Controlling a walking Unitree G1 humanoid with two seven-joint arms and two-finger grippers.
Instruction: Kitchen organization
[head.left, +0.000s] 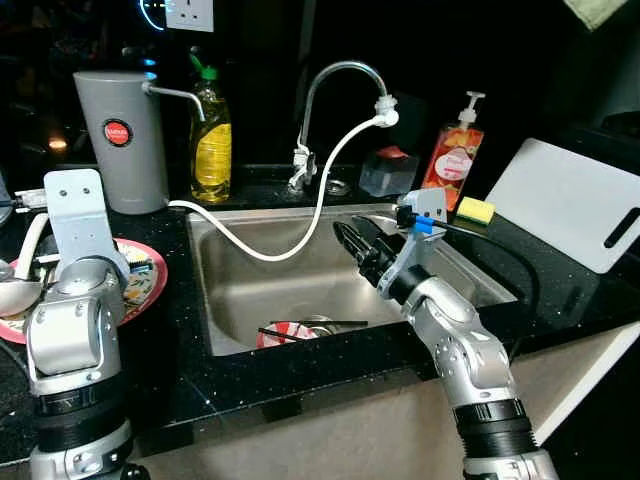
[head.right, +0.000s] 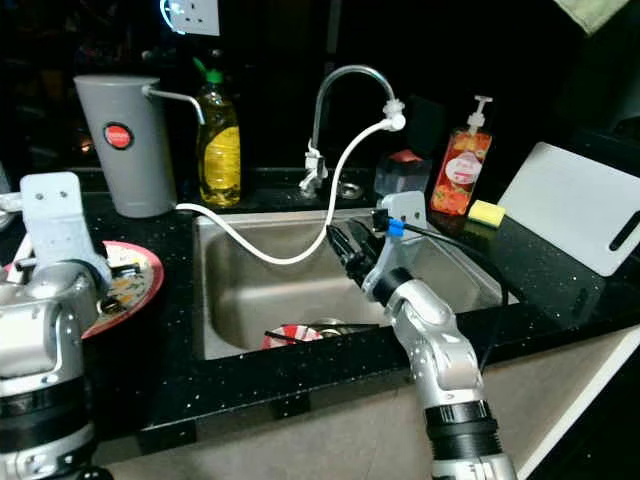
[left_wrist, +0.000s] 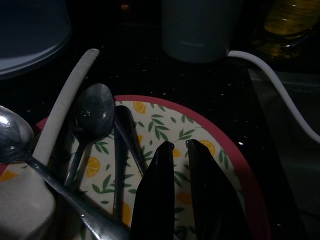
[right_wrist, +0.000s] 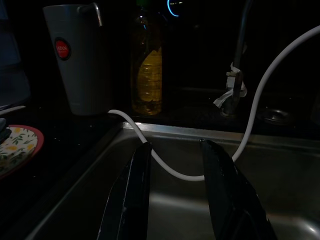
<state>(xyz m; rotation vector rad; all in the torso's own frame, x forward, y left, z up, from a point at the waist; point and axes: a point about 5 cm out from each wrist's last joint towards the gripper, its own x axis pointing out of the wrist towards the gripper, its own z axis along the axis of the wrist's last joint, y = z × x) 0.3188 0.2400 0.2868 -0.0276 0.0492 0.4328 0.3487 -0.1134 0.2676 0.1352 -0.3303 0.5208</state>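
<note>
**Grippers over plate and sink**

Left eye view: the right gripper (head.left: 352, 240) hangs mid-frame over the steel sink (head.left: 230, 290), above and right of the red-patterned dish (head.left: 285, 334) and dark utensil (head.left: 325, 324) lying in the basin's lower part. The silver arm rises from lower right, bent at the elbow. The left arm stands at lower left beside the red-rimmed plate (head.left: 145, 285). Black speckled counter, white hose (head.left: 300, 235), grey canister (head.left: 122, 140), yellow bottle (head.left: 211, 135), white cutting board (head.left: 570, 200).

Left wrist view: the left gripper (left_wrist: 180, 146), fingers nearly together and holding nothing, hovers over the plate; spoons (left_wrist: 92, 112) lie left of it.

Right wrist view: right fingers (right_wrist: 135, 190) apart, empty, above the basin.
</note>
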